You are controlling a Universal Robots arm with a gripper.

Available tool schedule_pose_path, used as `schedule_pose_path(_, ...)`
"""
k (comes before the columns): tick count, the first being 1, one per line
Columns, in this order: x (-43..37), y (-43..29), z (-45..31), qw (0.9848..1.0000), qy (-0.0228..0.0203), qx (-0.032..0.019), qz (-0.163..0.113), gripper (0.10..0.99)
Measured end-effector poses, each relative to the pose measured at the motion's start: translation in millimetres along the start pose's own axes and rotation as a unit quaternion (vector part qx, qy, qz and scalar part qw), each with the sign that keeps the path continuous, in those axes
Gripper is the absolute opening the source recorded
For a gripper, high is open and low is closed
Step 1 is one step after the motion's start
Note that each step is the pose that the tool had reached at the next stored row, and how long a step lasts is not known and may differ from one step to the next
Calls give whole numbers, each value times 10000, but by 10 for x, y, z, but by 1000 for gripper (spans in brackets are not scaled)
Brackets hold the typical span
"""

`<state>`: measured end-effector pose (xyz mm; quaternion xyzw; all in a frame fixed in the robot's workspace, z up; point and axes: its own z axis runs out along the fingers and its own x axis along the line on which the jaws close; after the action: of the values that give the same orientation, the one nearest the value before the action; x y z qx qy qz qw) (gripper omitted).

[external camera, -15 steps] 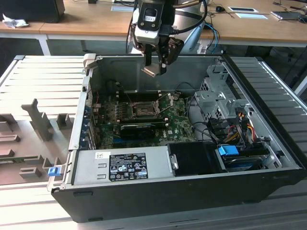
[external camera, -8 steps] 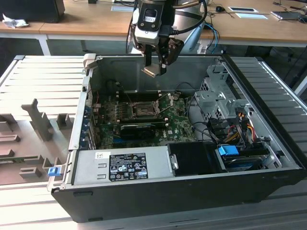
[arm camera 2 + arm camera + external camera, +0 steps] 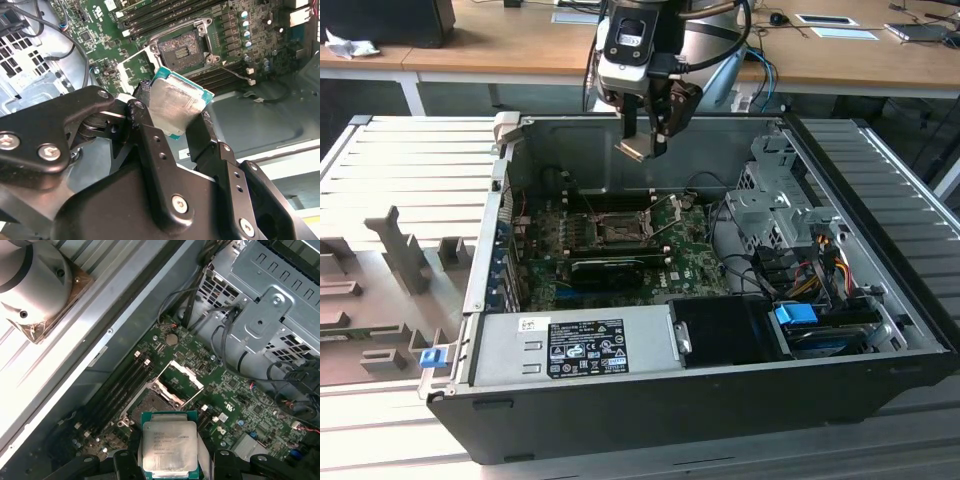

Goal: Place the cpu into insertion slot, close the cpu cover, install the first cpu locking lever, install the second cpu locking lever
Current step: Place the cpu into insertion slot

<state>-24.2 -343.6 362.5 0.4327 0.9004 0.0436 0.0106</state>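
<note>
The cpu (image 3: 177, 102) is pinched by its edges between the two black fingers (image 3: 150, 130) of the gripper (image 3: 175, 114), which is clamped tight on it. The chip's silvery-grey lid is in plain sight and its green rim shows at the sides. It hangs in the air above the insertion slot (image 3: 183, 47) and touches nothing but the fingers. In the exterior view the chip (image 3: 636, 150) hangs well above the slot (image 3: 617, 230), about level with the far rim of the computer case (image 3: 620, 420).

The slot lies bare, its contact field uncovered. The cpu cover (image 3: 192, 377) is swung up off the slot on its hinge, and green board shows through its square window. From one corner of the slot a thin wire locking lever (image 3: 231, 73) runs outward, not latched down.

The motherboard (image 3: 690, 265) spreads out around the slot. Rows of long dark memory slots (image 3: 117, 390) run just beside the slot. A long black card (image 3: 610, 268) lies just in front of the slot, toward the camera of the exterior view. Nearer the camera again sits the grey power supply (image 3: 570, 345) with its label. To the exterior view's right of the slot stands a perforated metal drive cage (image 3: 770, 200) with bundled cables beneath it. The case lies open on a ribbed grey surface (image 3: 410, 160).
</note>
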Motion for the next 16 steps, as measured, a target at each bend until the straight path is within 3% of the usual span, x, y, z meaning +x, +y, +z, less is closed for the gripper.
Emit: schedule_pose_path(16, 0, -2, 27, 9990, -40, -8, 452, 529)
